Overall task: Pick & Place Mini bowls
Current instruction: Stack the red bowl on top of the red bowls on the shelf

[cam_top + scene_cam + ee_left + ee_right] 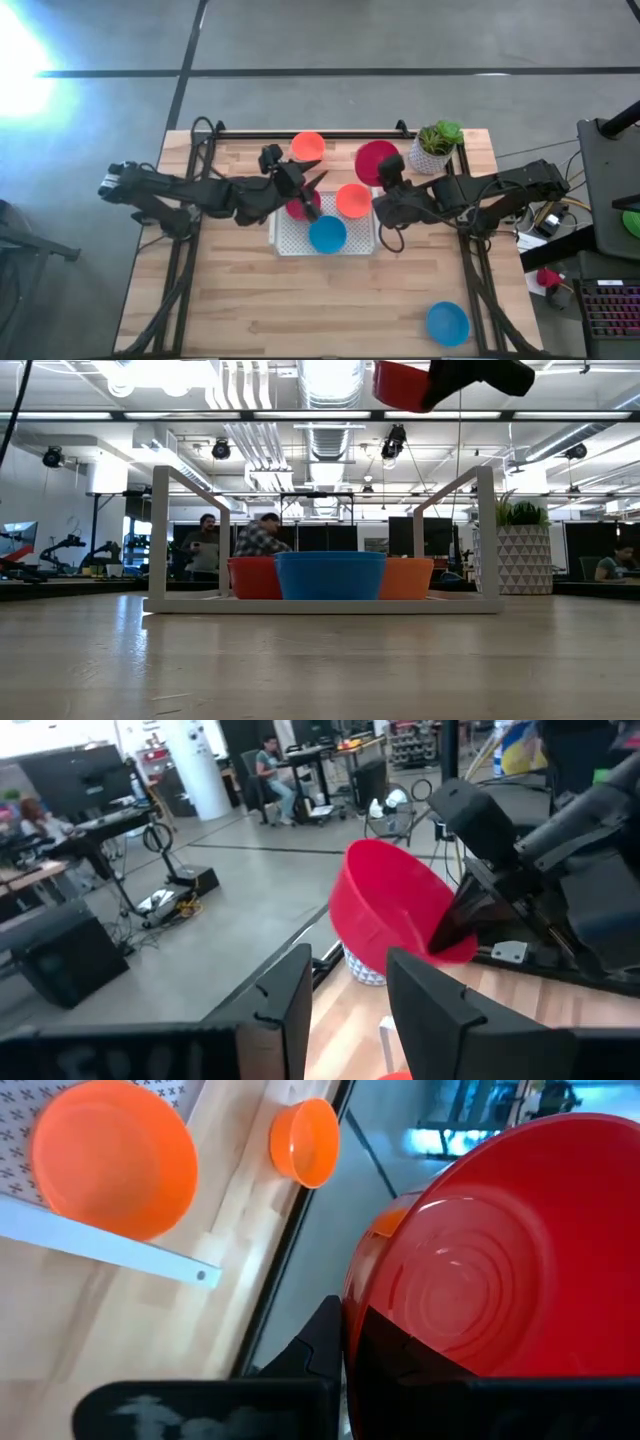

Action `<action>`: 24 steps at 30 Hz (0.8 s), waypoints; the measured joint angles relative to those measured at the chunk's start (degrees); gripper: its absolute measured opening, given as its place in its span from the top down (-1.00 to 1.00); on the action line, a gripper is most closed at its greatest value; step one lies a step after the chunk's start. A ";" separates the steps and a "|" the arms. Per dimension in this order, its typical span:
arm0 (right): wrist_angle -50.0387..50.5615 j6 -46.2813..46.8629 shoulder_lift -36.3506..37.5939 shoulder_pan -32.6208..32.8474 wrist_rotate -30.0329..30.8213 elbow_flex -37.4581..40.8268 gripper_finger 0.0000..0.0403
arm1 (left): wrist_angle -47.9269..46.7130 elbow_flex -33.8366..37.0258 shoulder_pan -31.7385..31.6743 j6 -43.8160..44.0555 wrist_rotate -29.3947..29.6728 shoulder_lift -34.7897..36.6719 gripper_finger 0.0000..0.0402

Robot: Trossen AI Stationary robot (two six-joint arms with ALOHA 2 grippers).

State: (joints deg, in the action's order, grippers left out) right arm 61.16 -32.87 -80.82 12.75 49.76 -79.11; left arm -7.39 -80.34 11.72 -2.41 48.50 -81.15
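Right gripper [385, 172] is carrying a red bowl [375, 160] toward the tray [287, 240].
It is pinching the rim, lifting it clear; left gripper [310, 183], fingers spread, is hovering above three bowls sitting inside.

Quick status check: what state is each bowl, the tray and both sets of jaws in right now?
Left gripper: jaws open, above tray.
Right gripper: shut on lifted red bowl.
White tray: holds red bowl, blue bowl, orange bowl.
Second orange bowl: on table.
Second blue bowl: on table.
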 joint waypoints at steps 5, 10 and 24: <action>-2.25 -3.47 0.00 -0.02 0.11 0.02 0.96 | 4.42 0.00 -0.63 -4.97 -1.11 -3.20 0.37; -2.42 -3.82 0.00 -0.02 1.49 0.02 0.96 | 11.62 -0.02 -1.07 -7.21 -1.11 -6.16 0.37; -3.14 -3.82 0.00 0.00 1.49 0.17 0.96 | 17.45 -5.20 -5.14 -8.18 -1.07 -13.88 0.37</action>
State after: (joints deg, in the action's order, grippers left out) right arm 58.02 -36.69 -80.82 12.75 51.24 -78.94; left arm 10.06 -85.53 6.58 -10.59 47.44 -95.03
